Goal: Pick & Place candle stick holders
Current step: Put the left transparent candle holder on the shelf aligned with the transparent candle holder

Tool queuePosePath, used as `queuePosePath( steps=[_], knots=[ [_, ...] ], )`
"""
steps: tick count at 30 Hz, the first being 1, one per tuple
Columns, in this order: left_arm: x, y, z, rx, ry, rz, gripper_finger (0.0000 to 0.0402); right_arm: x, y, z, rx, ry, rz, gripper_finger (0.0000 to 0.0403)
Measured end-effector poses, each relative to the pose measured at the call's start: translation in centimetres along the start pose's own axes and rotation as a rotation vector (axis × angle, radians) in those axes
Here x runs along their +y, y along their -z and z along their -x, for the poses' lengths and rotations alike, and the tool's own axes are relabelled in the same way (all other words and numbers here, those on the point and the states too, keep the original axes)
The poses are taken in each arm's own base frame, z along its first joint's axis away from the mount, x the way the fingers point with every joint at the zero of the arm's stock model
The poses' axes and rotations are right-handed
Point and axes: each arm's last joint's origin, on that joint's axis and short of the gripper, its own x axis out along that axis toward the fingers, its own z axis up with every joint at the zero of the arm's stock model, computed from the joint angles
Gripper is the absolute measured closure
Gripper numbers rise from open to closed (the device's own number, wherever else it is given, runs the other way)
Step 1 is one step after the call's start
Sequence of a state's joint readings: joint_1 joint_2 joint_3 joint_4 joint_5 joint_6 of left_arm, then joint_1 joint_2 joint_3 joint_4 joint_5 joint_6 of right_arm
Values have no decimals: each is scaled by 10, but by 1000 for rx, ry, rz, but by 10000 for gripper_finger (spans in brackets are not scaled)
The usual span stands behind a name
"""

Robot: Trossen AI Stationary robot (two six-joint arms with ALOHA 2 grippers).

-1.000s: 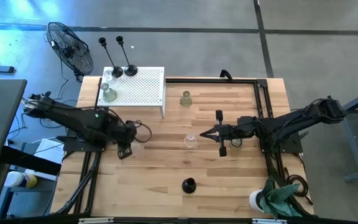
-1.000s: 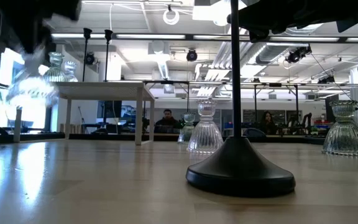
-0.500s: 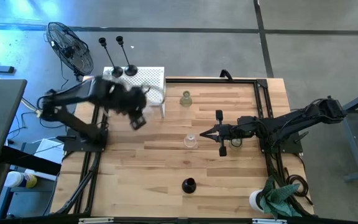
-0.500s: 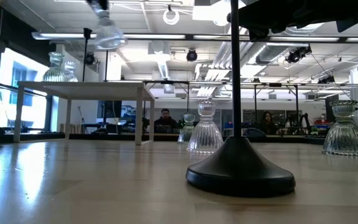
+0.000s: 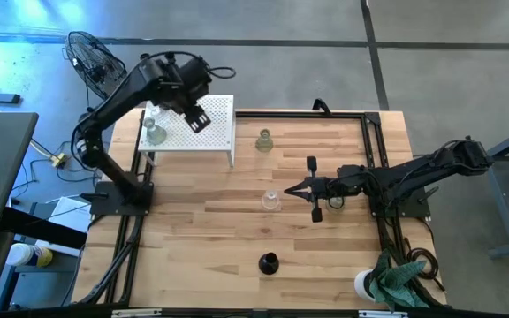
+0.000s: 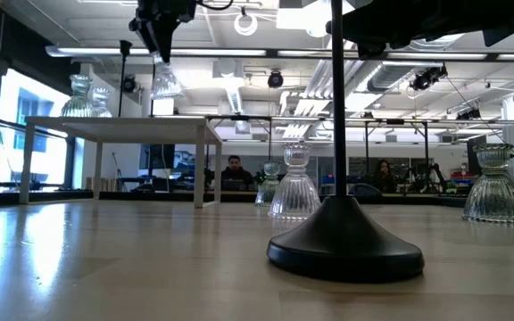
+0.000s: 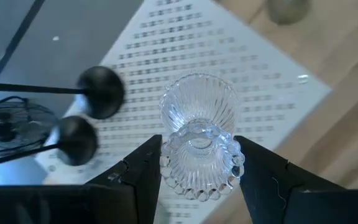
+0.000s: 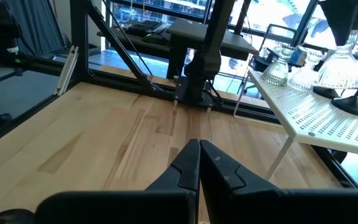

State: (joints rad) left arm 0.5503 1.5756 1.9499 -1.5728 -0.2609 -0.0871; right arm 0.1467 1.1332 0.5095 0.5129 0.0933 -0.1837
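Note:
My left gripper (image 5: 197, 119) hangs over the white perforated platform (image 5: 215, 132) at the table's far left, holding a clear glass candle stick holder (image 7: 199, 140) that shows high in the low view (image 6: 165, 82). Two black holders (image 7: 101, 93) and other glass ones (image 5: 155, 134) stand on the platform. Two glass holders (image 5: 264, 139) (image 5: 271, 200) stand mid-table on their bases. A black holder (image 5: 268, 262) stands near the front edge. My right gripper (image 5: 292, 189) waits shut and level right of centre, touching nothing. My left gripper pinches the glass holder's beaded top collar (image 7: 166, 163) between its two fingers (image 7: 143, 174). The fingers come from above, slanting steeply down. The ribbed bell base (image 7: 197, 106) hangs below them, clear of the platform.
A floor fan (image 5: 95, 66) stands beyond the table's far left corner. A white cup with green cloth (image 5: 387, 283) sits at the near right corner. Black frame rails (image 5: 374, 150) run along the right side. People sit in the room behind (image 6: 233, 169).
My left gripper has risen from the table's left middle and swung toward the far edge, turning as it went, and now hangs over the white platform. The glass holder went with it, clear of the table. My right arm has kept still.

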Motion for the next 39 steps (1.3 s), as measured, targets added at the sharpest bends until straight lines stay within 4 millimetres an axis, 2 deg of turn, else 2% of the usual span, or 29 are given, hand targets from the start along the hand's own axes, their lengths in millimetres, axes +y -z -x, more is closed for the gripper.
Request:
queuePosePath(
  steps=[6,11,16,20,24,31,39],
  knots=[
    [27,-4,-13,43,-39,24,229,0,0,0,3,-1,0,403],
    [41,-7,-23,75,-54,52,229,0,0,0,3,-2,0,403],
    [40,-7,-30,98,-52,31,229,1,1,0,8,-18,1,403],
    [36,-1,-43,159,-39,6,229,1,1,0,8,-23,1,403],
    [36,3,-57,219,-113,-23,229,1,1,0,10,-24,0,403],
    [36,0,-58,191,-119,-38,229,1,1,0,11,-24,1,403],
    [52,1,-61,191,-126,14,229,1,1,0,12,-25,-1,403]
  ],
)
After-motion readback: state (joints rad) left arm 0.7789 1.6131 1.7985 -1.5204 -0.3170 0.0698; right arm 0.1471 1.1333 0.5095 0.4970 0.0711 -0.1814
